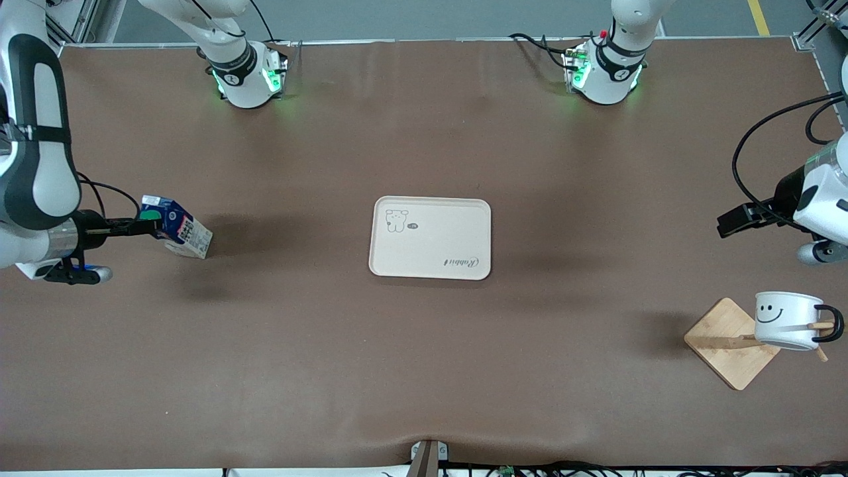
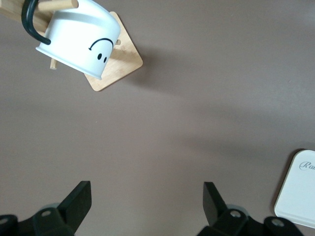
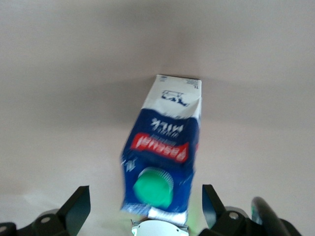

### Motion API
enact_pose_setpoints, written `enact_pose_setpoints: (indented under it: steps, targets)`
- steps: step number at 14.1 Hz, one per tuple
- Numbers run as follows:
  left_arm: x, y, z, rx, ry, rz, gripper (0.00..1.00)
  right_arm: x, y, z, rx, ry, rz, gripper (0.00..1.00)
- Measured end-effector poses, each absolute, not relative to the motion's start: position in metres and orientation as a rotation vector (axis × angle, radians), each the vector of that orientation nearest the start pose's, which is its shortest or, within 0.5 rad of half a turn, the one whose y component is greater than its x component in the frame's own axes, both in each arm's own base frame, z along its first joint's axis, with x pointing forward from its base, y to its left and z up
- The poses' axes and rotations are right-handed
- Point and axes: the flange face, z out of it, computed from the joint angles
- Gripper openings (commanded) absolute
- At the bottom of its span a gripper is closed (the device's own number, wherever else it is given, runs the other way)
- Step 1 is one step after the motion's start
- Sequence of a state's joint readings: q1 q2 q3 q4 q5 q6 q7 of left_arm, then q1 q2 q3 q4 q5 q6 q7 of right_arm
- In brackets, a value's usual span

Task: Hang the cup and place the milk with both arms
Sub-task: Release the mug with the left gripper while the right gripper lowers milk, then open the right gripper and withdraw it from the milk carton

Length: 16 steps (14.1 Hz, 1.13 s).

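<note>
Nearest the front camera, at the left arm's end of the table, the cup hangs by its black handle on a peg of the wooden rack, smiley showing, so the hanging half looks done. The left gripper hovers over bare table near the rack, jaws wide apart w/ nothing in them; this arm is on the move. The step in hand is prob. the milk. The cream tray lies mid-table w/ nothing on it, and I take it for the target, tho that's a guess. The milk is well apart from it, toward the right arm's end, upright, green cap toward the right gripper. In the right wrist view that gripper's jaws stand wide either side of the carton top w/ gaps showing, so no grip. The carton's lower edge sits on the table. Next move calls for squaring up on the carton, closing on its upper body, then carrying it over to the tray & setting it down upright. Risk: the carton may topple or slip as the jaws close. The table is covered in a matte brown sheet, slightly wrinkled at the near edge. Farther off are the green-lit arm bases, then grey floor w/ a yellow line.
</note>
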State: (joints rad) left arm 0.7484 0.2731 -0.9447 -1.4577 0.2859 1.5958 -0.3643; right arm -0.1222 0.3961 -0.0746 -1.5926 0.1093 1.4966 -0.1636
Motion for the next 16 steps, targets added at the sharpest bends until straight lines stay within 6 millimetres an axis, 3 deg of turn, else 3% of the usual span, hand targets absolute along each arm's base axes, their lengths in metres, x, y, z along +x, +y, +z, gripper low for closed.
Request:
enact_pose_setpoints:
  steps: [3, 6, 8, 11, 14, 16]
  targets:
    - [0.6, -0.045, 0.599, -3.041, -0.221, -0.031, 1.0, 0.611, -0.094, 0.406, -2.91, 0.047, 0.654, 1.0]
    - [0.593, -0.058, 0.608, -3.03, -0.194, -0.039, 1.0, 0.621, -0.091, 0.427, -2.935, 0.032, 0.583, 1.0]
    - [0.59, -0.063, 0.609, -3.033, -0.19, -0.031, 1.0, 0.633, -0.09, 0.463, -2.97, 0.017, 0.463, 1.0]
    - [0.585, -0.071, 0.612, -3.047, -0.179, -0.005, 1.0, 0.646, -0.078, 0.533, -3.018, -0.029, 0.26, 1.0]
    - [0.573, -0.072, 0.621, -3.04, -0.171, -0.006, 1.0, 0.64, -0.067, 0.577, -3.031, -0.061, 0.186, 1.0]
    - [0.565, -0.075, 0.626, -3.028, -0.168, -0.015, 1.0, 0.621, -0.062, 0.606, -3.031, -0.051, 0.179, 1.0]
